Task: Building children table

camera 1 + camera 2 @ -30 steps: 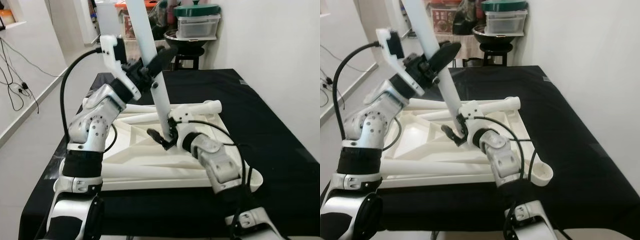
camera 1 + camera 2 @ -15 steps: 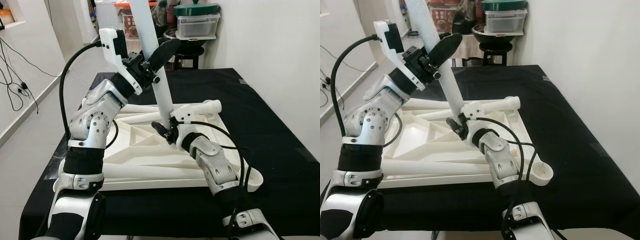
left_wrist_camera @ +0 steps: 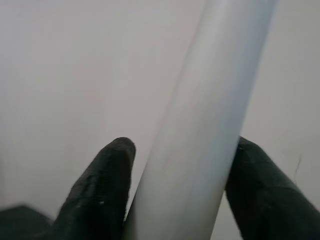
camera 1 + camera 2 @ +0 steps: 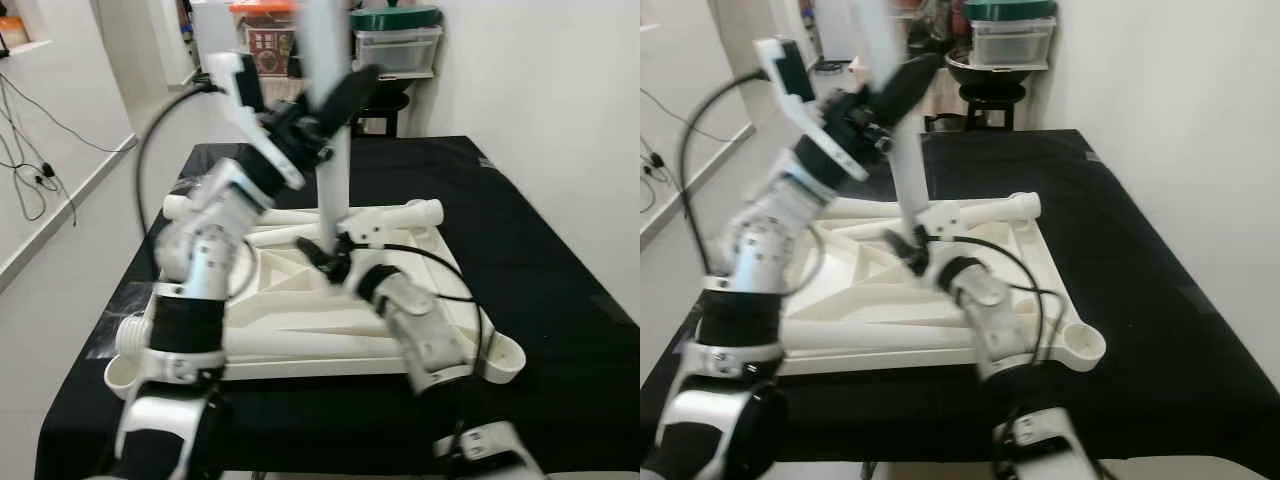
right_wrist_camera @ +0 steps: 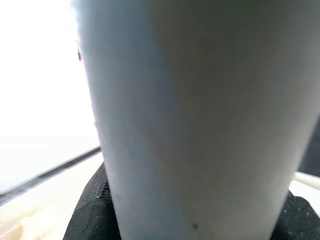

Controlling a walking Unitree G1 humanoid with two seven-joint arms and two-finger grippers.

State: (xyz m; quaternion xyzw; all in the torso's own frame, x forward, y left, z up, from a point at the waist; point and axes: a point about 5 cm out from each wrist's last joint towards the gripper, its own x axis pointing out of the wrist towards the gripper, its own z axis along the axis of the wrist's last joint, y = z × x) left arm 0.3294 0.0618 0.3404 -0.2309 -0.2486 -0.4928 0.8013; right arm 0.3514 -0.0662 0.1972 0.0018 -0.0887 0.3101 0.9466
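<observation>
A white children's table top (image 4: pixel 290 300) lies upside down on the black-covered table (image 4: pixel 540 250). A white table leg (image 4: pixel 332 170) stands nearly upright over its far middle. My left gripper (image 4: pixel 335 100) is shut on the leg high up; in the left wrist view both black fingers (image 3: pixel 100 190) press against the leg (image 3: pixel 200 125). My right gripper (image 4: pixel 330 255) is shut on the leg's lower end near the table top, and in the right wrist view the leg (image 5: pixel 190 115) sits between the dark pads (image 5: pixel 92 215). The eye views are blurred.
Another white leg (image 4: pixel 400 215) lies along the far edge of the table top, and one (image 4: pixel 300 345) along the near edge. Round corner sockets (image 4: pixel 500 360) stick out at the front. A stool with a bowl and lidded containers (image 4: pixel 390 55) stands behind the table. The wall is on the right.
My left gripper has swung to the right with the leg's top, so the leg now stands closer to vertical. My right gripper stays at the leg's lower end.
</observation>
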